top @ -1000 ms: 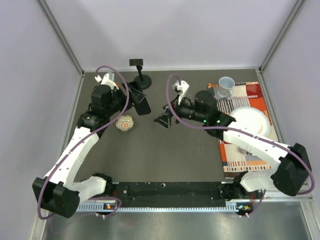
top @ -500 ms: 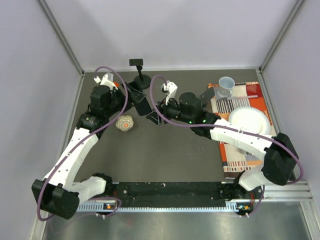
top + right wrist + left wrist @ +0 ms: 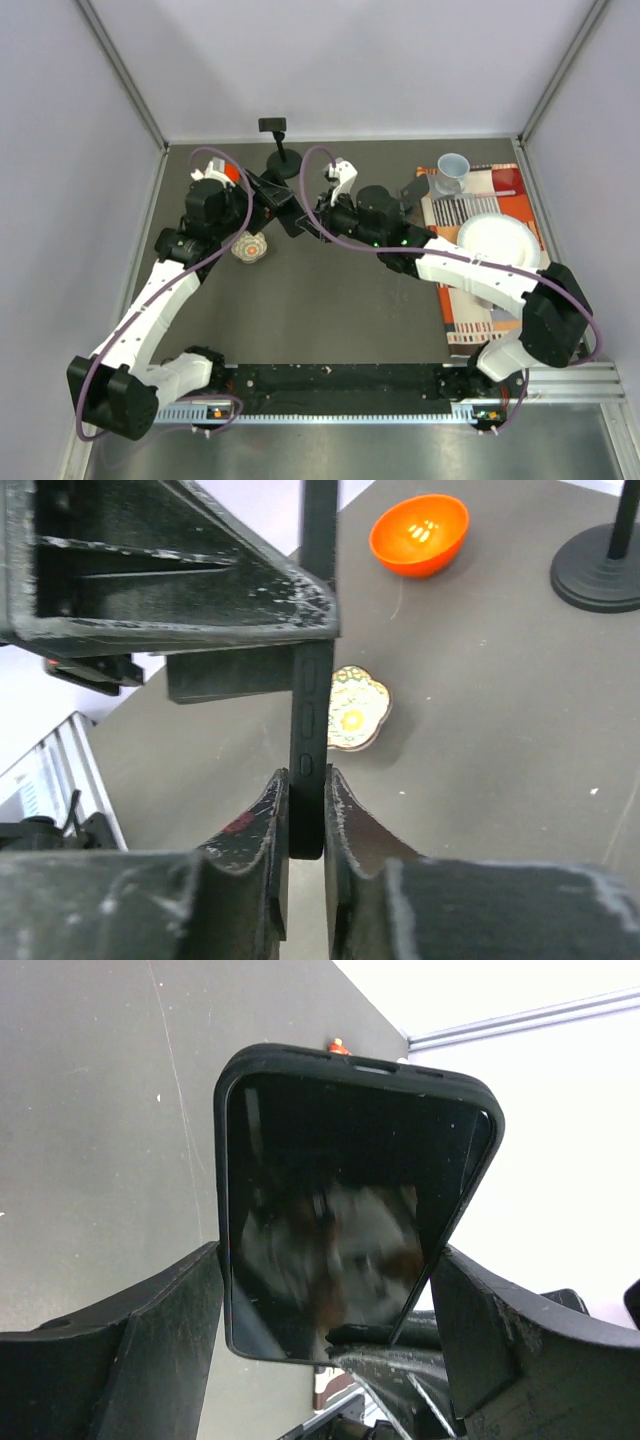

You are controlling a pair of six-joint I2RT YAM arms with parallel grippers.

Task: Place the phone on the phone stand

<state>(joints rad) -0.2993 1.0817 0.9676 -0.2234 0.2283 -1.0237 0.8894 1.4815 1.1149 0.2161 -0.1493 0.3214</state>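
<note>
Phone (image 3: 283, 208) is in the air, just in front of the stand (image 3: 285, 163) and clear of the surface (image 3: 330, 300). It is not yet on the stand's head.

Left pincer (image 3: 330, 1290): fingers spread to the phone's width, clamped on its two long edges, screen facing the wrist camera.

Right pincer (image 3: 307, 780): nearly closed, with the phone's thin lower end nipped between the pads; from the wrist view I see no gap either side.

Change: a second ago the right pincer hung just to the right of the phone. It has since moved slightly left and met it. Both arms now share the phone.

Reading: looks like a handover. The left probably must let go before the right carries it back to the stand.
</note>
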